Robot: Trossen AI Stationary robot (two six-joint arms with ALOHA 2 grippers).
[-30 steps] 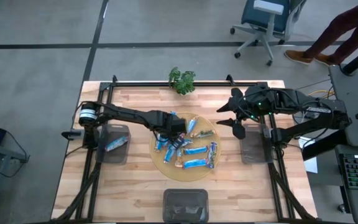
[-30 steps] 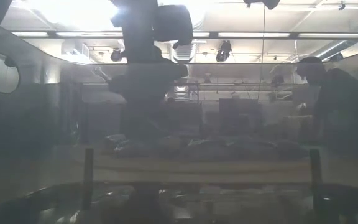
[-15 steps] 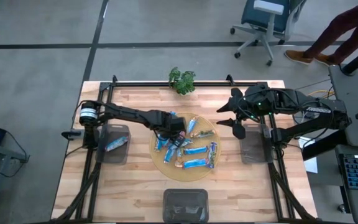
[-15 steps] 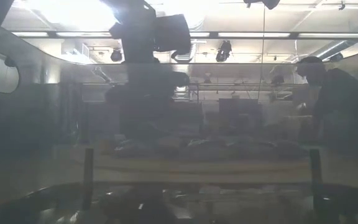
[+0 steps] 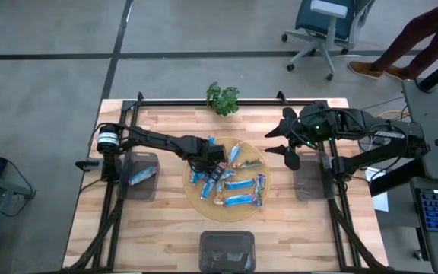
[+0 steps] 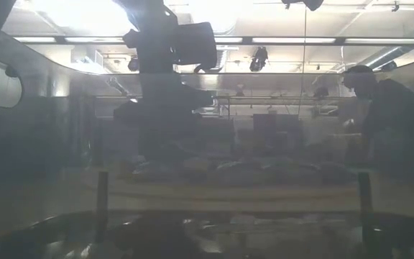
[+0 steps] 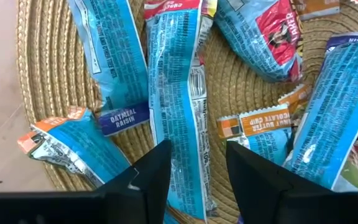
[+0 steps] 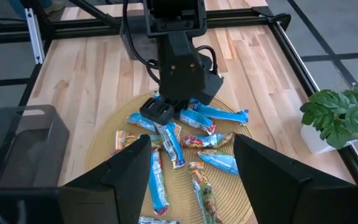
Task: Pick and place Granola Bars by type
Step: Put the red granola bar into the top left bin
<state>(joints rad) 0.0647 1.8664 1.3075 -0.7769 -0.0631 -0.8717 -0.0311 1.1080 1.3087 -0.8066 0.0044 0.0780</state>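
Observation:
Several Granola Bars [image 5: 230, 181], mostly blue foil, lie loose on a round woven mat [image 5: 238, 214] at the table's middle. My left gripper [image 5: 213, 161] points down over the mat's left part and is open. In the left wrist view its fingers [image 7: 157, 177] stand on either side of a long blue bar [image 7: 182, 106] that lies flat on the mat [image 7: 42, 74]; I cannot tell whether they touch it. One more blue bar [image 5: 141, 176] lies in the left bin. My right gripper [image 8: 191, 180] waits open, raised over the table's right side.
Three grey bins stand at the table's left [image 5: 138, 164], right [image 5: 310, 181] and near edge [image 5: 226, 250]. A small potted plant [image 5: 223, 97] is at the far edge. A black frame rims the table. A person [image 6: 379, 122] stands beyond the table.
My left gripper has sunk a little toward the bars on the mat and rolled slightly about its own line. The gap between its fingers looks the same. The bars have stayed where they were.

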